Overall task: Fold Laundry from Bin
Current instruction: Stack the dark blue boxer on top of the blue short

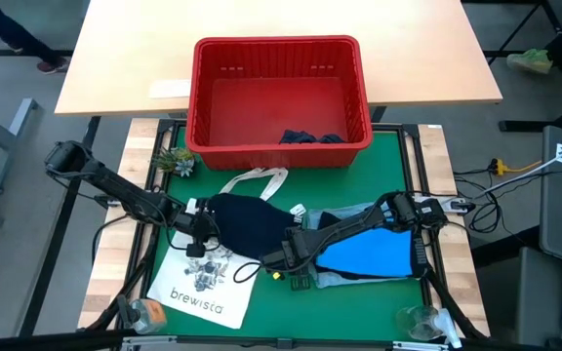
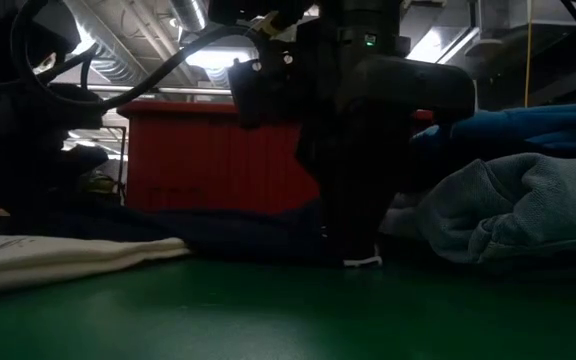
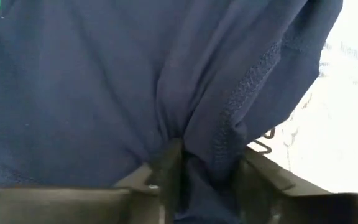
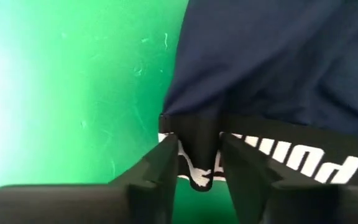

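Both grippers are closing on the dark navy garment (image 1: 247,219) lying on the green mat (image 1: 359,156): left gripper (image 3: 207,171) closes on bunched fabric, right gripper (image 4: 199,163) its waistband. Lift evenly, keeping tension equal, clear of the tote bag (image 1: 198,292).

Garment (image 1: 245,220) on tote bag (image 1: 203,289), before bin (image 1: 279,101)

A green mat (image 1: 388,156) covers the tabletop, framed by pale wood edging (image 1: 115,224). Beyond the mat stands a light wooden desk (image 1: 144,49) with a white paper slip (image 1: 169,89) on it. Grey floor (image 1: 8,117) surrounds the desk; a yellow plug (image 1: 499,167) and cables lie beside the mat. Low view: ceiling pipes and bright lights (image 2: 438,45) overhead
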Controlling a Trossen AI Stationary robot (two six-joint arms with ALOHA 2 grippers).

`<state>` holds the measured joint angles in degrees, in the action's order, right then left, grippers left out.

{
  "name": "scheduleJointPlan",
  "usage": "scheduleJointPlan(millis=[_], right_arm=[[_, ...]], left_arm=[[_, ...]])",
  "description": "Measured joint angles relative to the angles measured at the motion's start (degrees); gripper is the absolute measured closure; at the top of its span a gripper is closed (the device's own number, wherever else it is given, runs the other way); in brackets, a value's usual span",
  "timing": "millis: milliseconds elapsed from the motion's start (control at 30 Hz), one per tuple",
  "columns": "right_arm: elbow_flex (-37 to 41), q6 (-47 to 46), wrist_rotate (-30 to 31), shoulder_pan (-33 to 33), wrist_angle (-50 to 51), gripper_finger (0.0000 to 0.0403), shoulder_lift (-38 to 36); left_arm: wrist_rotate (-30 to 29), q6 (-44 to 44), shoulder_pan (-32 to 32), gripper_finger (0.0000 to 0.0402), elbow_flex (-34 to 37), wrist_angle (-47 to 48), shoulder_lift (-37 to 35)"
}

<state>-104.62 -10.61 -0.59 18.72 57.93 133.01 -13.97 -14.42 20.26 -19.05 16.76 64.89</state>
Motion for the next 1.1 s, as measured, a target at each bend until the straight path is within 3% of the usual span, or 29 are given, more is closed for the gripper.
scheduleJointPlan(millis=[200, 267, 467, 633, 800, 1100], right_arm=[[0.0, 0.0, 0.5, -0.1, -0.3, 0.0371, 0.0], [0.0, 0.1, 0.5, -0.1, -0.2, 0.0391, 0.0], [-3.5, 0.6, 0.0, -0.1, 3.4, 0.0389, 0.4], [-10.0, 3.1, 0.0, -0.1, 9.7, 0.0394, 0.9], [-17.3, 3.9, 1.2, -0.1, 17.6, 0.0398, 0.6], [-30.3, 11.1, 5.6, -3.0, 32.2, 0.0399, 0.3]], left_arm=[[-0.4, -0.1, 0.0, 0.0376, 0.1, -1.4, 0.1], [0.1, -0.5, -0.1, 0.0391, 0.1, -1.4, 0.0], [1.7, -1.5, -0.1, 0.0387, -4.1, 5.4, 0.0], [1.9, -1.5, -0.1, 0.0396, -11.9, 15.8, 0.0], [6.6, -1.5, -0.1, 0.0396, -20.8, 24.7, 0.0], [10.5, -1.5, -0.1, 0.0397, -32.9, 30.9, 0.0]])
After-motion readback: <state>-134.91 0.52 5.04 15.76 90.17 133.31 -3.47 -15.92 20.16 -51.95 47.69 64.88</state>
